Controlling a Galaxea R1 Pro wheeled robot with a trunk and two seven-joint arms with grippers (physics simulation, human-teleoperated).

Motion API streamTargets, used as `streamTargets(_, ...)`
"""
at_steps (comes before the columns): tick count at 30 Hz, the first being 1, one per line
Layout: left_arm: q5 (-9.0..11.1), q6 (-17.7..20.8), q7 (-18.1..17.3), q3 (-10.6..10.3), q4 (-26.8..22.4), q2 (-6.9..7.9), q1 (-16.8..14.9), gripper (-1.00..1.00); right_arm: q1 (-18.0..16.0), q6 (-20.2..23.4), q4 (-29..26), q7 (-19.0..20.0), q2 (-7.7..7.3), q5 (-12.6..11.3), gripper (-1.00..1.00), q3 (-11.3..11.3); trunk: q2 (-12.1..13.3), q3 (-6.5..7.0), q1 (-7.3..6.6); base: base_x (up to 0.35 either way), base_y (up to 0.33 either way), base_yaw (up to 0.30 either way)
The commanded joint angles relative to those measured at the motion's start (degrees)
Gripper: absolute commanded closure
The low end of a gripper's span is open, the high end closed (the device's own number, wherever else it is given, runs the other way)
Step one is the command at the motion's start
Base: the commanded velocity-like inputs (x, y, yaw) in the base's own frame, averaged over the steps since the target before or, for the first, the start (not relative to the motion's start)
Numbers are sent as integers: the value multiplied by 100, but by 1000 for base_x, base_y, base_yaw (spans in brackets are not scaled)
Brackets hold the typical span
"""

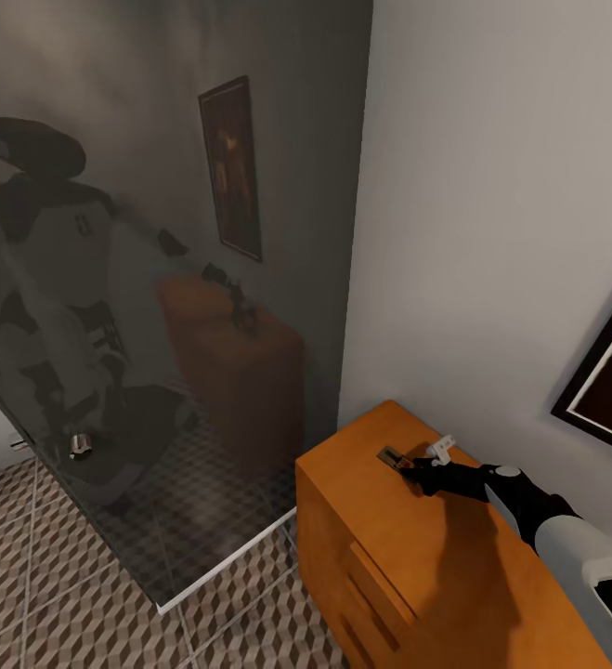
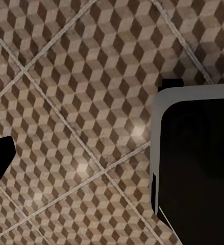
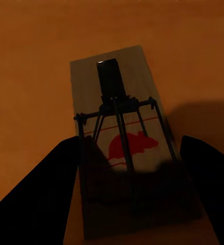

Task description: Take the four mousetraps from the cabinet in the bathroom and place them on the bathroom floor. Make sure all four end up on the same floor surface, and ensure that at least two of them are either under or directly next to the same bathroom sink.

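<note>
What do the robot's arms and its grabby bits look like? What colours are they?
The right arm is smooth, with a rounded white and grey shell near the body and a black wrist section. Its end effector is black with a small white part on top. In the wrist views the fingers show as plain dark tapering shapes. No loose cables or writing are visible.

- Right arm reaches from 5 o'clock in the head view, forearm white, wrist black.
- Right gripper (image 1: 415,469) points toward 10 o'clock, dark fingers (image 3: 35,194) spread apart (both tips low).
</note>
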Motion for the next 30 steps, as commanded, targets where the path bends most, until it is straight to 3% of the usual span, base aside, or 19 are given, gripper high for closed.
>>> streamTargets(1, 18, -26, 5, -36, 15, -4, -7, -100, -2, -11, 11, 10, -5, 21, 100, 76, -10, -13, 4, 0, 0, 0)
streamTargets(30, 18, -28, 6, -29, 15, -10, -7, -100, -2, -11, -57, 9, 4, 21, 100, 68, -10, -13, 4, 0, 0, 0)
